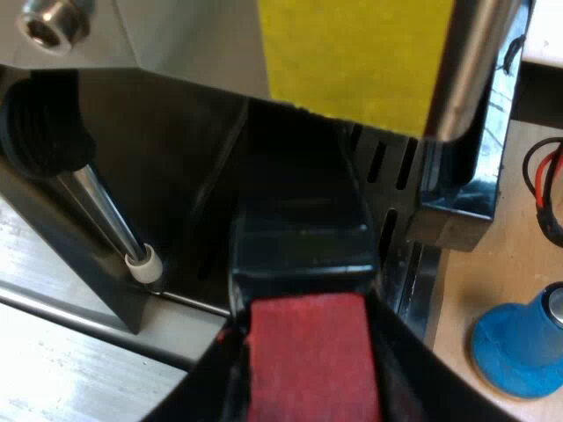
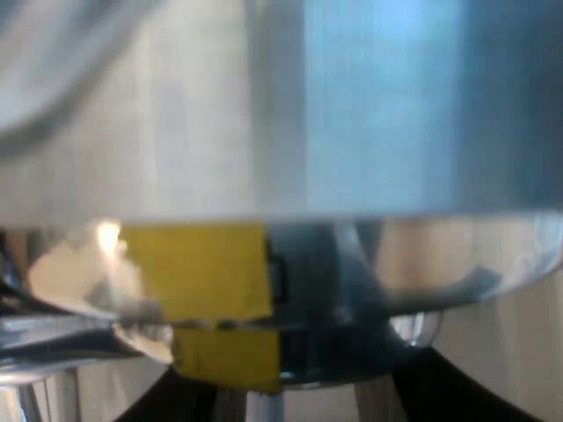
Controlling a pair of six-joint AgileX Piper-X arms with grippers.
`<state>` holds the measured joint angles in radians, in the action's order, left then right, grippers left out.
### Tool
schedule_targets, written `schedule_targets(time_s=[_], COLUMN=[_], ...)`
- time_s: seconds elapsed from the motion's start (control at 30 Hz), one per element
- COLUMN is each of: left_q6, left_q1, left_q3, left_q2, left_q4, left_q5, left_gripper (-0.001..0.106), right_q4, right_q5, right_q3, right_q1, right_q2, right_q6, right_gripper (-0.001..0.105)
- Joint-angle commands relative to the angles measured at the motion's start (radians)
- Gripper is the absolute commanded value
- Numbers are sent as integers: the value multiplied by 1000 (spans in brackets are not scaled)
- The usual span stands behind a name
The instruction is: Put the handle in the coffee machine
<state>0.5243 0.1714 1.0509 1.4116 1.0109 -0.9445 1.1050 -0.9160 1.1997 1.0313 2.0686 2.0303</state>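
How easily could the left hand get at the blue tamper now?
Probably not yet: the left hand is shut on the handle at the machine. The tamper stands uncovered on the table nearby.

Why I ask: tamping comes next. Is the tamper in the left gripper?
No, the tamper stands on the table; the left gripper holds the handle.
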Motion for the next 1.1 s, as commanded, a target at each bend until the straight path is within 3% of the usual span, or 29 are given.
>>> schedule_targets(time_s=[0.03,0.37,0.47,0.53,0.57,0.6,0.63,0.77,0.9,1.1], left_q6=[-29,-29,-27,-26,-20,-5,-5,-5,-5,-7], left_q1=[-1,-1,-1,-1,-1,-1,-1,-1,2,30], left_q3=[17,17,17,17,17,17,17,17,17,17], left_q2=[-46,-46,-46,-46,-46,-46,-46,-46,-46,-48], left_q4=[19,19,19,19,19,19,19,23,33,40], left_q5=[-174,-174,-174,-173,-169,-170,-170,-166,-100,-95], left_gripper=[0,2,20,26,38,57,63,66,66,66], right_q4=[69,73,73,73,73,73,73,81,91,88], right_q5=[16,16,16,16,13,3,-5,-7,-7,-11], right_q3=[13,27,39,45,51,58,63,74,80,81], right_q1=[-3,-3,-3,-3,-3,-3,-3,-3,-3,-3], right_q2=[-21,-21,-21,-21,-21,-21,-21,-21,-23,-26], right_q6=[17,17,17,17,17,17,17,17,17,17], right_gripper=[32,32,32,32,32,32,32,32,32,32])
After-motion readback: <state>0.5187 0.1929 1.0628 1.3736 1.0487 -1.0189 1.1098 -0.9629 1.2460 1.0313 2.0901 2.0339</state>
